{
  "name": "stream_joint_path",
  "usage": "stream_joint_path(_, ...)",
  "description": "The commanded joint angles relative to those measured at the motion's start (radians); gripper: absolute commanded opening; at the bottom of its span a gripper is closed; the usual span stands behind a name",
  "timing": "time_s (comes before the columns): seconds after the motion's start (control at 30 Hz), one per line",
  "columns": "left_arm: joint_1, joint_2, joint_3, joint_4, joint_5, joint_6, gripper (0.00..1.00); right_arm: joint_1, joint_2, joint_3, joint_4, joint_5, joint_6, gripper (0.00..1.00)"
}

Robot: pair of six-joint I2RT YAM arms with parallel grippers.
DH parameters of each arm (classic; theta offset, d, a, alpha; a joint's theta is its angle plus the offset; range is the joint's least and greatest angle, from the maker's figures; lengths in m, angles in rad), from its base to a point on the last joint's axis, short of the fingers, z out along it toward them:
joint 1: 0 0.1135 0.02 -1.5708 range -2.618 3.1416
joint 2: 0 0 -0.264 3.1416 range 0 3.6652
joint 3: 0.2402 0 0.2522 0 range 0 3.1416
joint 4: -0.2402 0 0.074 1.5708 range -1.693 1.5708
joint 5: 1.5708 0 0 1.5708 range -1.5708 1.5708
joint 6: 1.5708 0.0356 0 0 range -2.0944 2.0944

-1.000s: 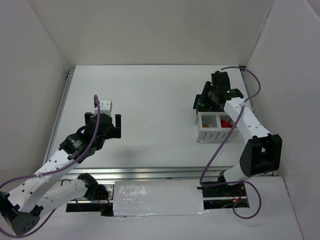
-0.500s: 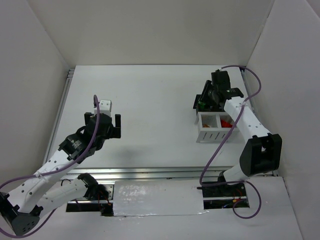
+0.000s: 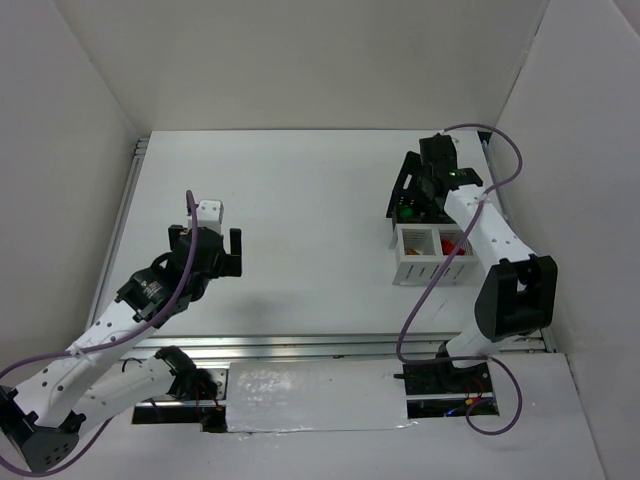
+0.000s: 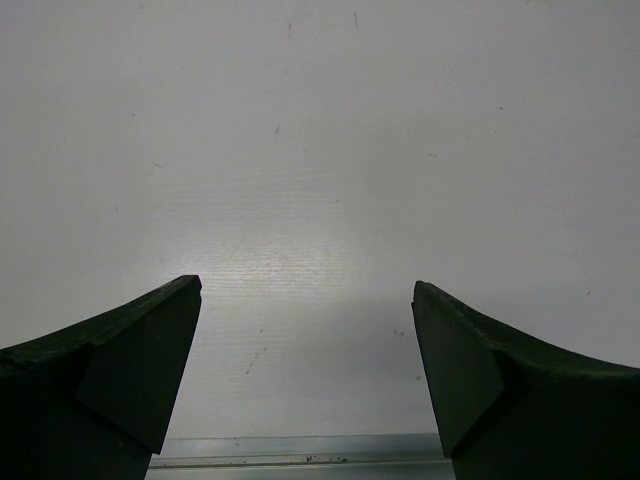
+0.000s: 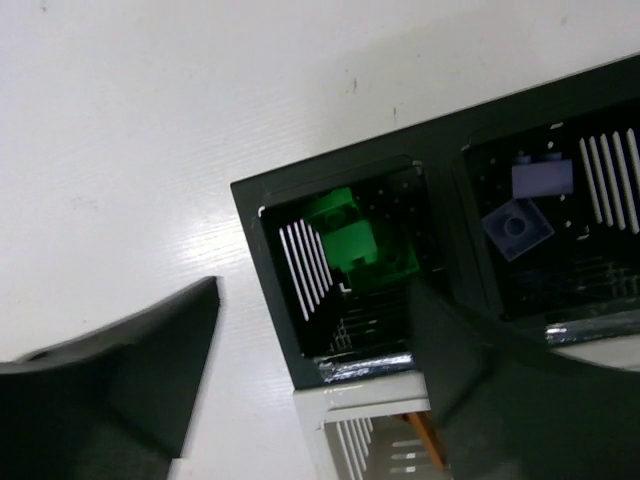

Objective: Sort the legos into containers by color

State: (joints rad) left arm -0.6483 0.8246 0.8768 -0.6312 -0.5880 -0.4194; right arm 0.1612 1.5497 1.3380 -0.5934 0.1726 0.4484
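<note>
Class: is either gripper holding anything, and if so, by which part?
Nothing is held. The left gripper is open over the table; the right gripper is open above the black bin, a green brick lying loose inside.

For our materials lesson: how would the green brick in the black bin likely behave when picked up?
The green brick looks moulded and blocky, so probably rigid. It is small beside the black bin cell, likely very light. Its glossy faces might slip.
</note>
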Motion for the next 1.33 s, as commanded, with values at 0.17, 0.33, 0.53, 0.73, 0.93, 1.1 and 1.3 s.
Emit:
stream_joint_path(0.17,0.006,-0.009,0.002,0.027,-0.034,-0.007,1.0,0.006,-0.029,0.067,-0.013,0.019,0.003,1.0)
stream_joint_path(0.33,0.084,0.028,0.066,-0.035,-0.128,-0.113,1.0,0.034,-0.253,0.006,-0.017,0.002,-0.011,1.0)
stream_joint_path(0.53,0.231,-0.001,0.148,-0.048,-0.114,-0.17,1.0,0.087,-0.592,-0.053,-0.083,0.045,-0.056,1.0)
stream_joint_path(0.73,0.24,-0.033,0.289,-0.139,-0.22,-0.119,1.0,0.261,-0.865,-0.05,-0.201,0.165,-0.017,0.99)
stream_joint_path(0.93,0.239,-0.152,0.404,-0.217,-0.273,-0.059,0.99,0.264,-1.008,0.067,-0.414,0.214,-0.037,0.99)
stream_joint_path(1.1,0.239,-0.284,0.401,-0.231,-0.273,-0.025,1.0,0.264,-1.1,0.086,-0.483,0.271,-0.05,1.0)
stream_joint_path(1.3,0.239,-0.34,0.378,-0.249,-0.268,-0.035,0.99,0.262,-1.129,0.056,-0.483,0.255,-0.036,1.0)
